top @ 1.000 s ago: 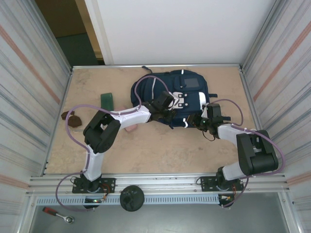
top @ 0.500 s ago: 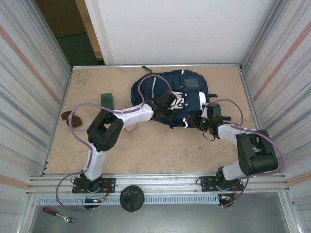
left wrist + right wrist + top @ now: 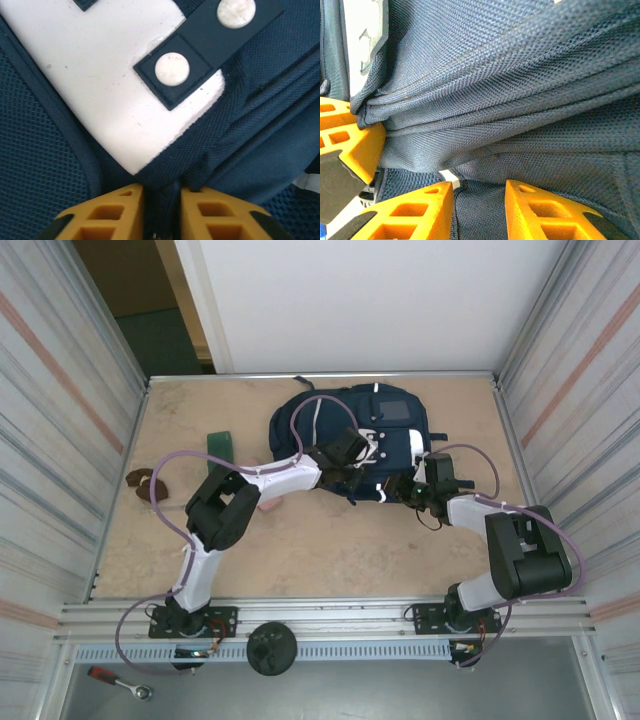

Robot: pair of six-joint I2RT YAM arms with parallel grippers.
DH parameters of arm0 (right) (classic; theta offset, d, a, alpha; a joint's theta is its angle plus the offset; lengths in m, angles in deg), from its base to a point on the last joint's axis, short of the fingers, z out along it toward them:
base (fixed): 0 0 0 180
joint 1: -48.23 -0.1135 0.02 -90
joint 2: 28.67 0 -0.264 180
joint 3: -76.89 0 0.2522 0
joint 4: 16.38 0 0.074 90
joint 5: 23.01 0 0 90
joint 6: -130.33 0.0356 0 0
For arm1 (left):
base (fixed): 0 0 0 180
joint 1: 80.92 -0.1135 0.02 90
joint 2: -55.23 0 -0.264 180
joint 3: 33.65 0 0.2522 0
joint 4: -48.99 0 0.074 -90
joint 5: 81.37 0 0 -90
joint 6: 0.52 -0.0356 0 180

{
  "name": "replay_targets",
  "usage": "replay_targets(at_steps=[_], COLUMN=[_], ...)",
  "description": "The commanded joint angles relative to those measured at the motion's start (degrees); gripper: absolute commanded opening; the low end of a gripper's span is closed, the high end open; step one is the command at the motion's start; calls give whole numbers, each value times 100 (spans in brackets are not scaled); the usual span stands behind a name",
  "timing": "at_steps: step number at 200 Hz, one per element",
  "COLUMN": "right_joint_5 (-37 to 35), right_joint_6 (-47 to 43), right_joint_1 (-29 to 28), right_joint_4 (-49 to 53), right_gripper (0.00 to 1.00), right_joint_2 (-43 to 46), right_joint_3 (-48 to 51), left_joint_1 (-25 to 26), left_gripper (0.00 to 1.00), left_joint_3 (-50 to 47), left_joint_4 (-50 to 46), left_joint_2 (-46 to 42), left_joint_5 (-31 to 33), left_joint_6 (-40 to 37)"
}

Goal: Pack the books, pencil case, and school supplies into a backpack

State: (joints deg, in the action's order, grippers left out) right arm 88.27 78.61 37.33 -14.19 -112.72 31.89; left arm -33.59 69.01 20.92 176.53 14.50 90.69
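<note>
left gripper (image 3: 161, 192) is clenching a fold on the backpack (image 3: 305, 430)'s near edge. right gripper (image 3: 408, 489), just rightward, is straddling fabric, grip unclear. the seam probably runs left-right between them.

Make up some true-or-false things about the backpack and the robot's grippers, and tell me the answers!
1. The backpack lies flat on the table. True.
2. The left gripper pinches a fold of backpack fabric. True.
3. The green block is inside the backpack. False: it lies on the table, left of the backpack.
4. The right gripper is far from the backpack. False: it is right against the fabric.
</note>
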Motion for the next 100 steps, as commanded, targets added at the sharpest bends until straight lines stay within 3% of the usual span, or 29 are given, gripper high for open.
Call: replay_targets(at_steps=[1,44,100], right_joint_5=[-44,-228,-457], right_joint_6=[-58,-34,48], right_joint_1=[-44,-44,86], right_joint_4=[303,409,531], right_gripper=[33,32,32], right_joint_2=[-121,-50,59], right_joint_3=[134,149,214], left_joint_1=[-73,-83,-121], left_gripper=[17,0,0], left_joint_3=[180,4,-728], left_joint_4=[-177,-24,424], left_joint_2=[139,-91,-871], left_joint_5=[252,359,587], left_joint_6=[-86,-95,-71])
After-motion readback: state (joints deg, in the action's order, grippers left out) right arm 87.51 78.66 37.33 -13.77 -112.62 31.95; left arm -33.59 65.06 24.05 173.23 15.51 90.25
